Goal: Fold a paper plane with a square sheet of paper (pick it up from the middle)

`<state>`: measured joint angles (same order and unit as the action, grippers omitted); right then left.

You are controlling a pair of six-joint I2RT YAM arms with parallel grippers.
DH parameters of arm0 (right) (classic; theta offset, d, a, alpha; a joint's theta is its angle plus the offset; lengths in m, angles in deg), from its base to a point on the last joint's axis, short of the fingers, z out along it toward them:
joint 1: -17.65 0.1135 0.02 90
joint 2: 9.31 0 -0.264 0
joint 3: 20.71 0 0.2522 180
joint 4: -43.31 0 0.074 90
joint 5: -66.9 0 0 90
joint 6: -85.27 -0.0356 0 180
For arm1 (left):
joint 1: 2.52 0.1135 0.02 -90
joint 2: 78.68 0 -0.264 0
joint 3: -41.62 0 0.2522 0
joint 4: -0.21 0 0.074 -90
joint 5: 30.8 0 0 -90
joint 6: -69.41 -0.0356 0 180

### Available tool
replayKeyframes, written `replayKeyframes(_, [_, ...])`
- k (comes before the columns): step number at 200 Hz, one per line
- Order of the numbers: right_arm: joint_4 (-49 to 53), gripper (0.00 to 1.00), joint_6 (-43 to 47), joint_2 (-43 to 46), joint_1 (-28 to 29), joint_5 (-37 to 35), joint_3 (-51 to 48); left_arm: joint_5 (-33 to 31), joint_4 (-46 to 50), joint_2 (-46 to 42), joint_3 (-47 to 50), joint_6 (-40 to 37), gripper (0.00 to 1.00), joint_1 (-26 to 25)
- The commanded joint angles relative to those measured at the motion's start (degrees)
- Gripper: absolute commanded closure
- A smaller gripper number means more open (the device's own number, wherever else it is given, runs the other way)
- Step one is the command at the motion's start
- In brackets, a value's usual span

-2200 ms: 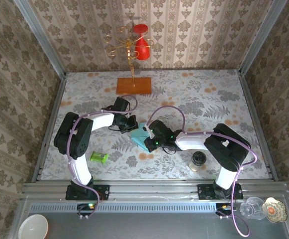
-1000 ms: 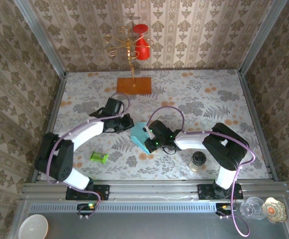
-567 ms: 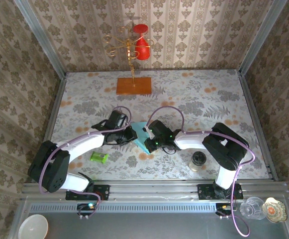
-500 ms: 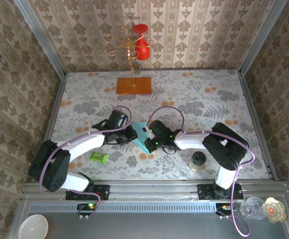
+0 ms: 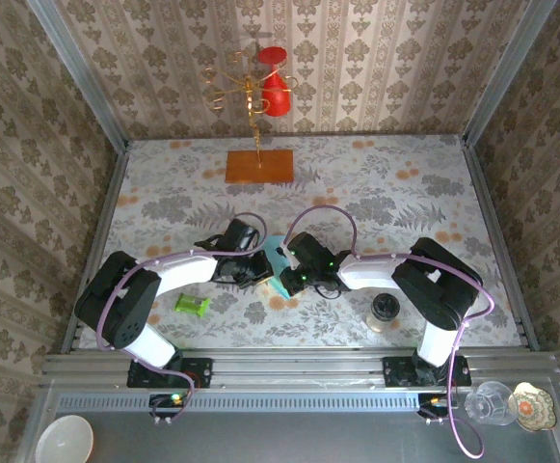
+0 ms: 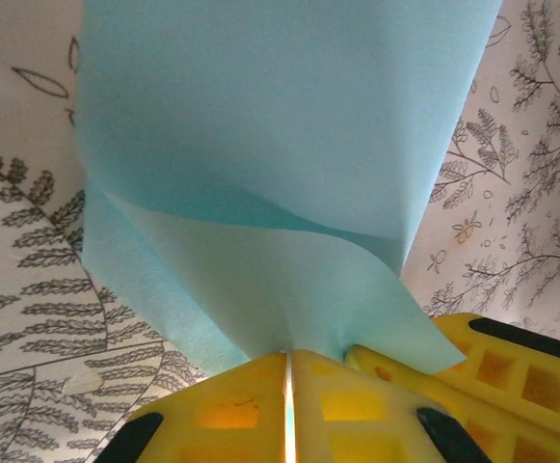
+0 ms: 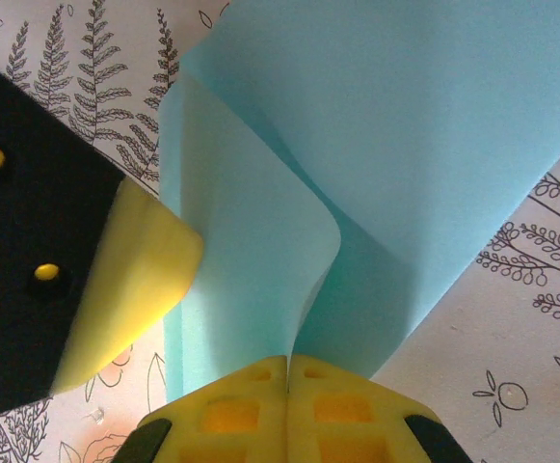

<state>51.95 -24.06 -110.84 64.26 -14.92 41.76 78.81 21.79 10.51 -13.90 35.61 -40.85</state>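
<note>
My left gripper (image 6: 287, 362) is closing on the near edge of the light-blue sheet of paper (image 6: 280, 116), with the jaws still slightly apart and the paper running into the gap. My right gripper (image 7: 287, 367) is clamped on that sheet, just beside the left one. Between the two grippers the sheet bows: an upper layer curls over a lower one without a sharp crease. The sheet sits near the middle of the worktop (image 5: 405, 193), a little toward its near edge, well apart from the green cylinder (image 5: 192, 305) at the near-left. To do this fold well, I judge that both grips should move together at equal tension. The loose layer should be laid down until its edges meet the lower layer squarely, and only then should the bend be pressed flat, because uneven pull would skew the crease. From above, the grippers cover most of the sheet. Both wrist views cut off its far corners. I cannot tell how many layers lie between each pair of jaws, or whether the lower layer touches the worktop.
</note>
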Motion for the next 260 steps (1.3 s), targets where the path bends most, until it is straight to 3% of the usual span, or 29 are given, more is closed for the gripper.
replayKeyframes(1, [1.2,1.00,0.1,-0.7,-0.4,0.6,0.2,0.2,-1.5,-0.4,-1.1,0.4,0.88,-0.1])
replayKeyframes(260, [2.0,1.00,0.2,-0.3,-0.4,0.3,0.5,-1.1,-0.6,2.7,0.9,-0.3,0.92,2.6])
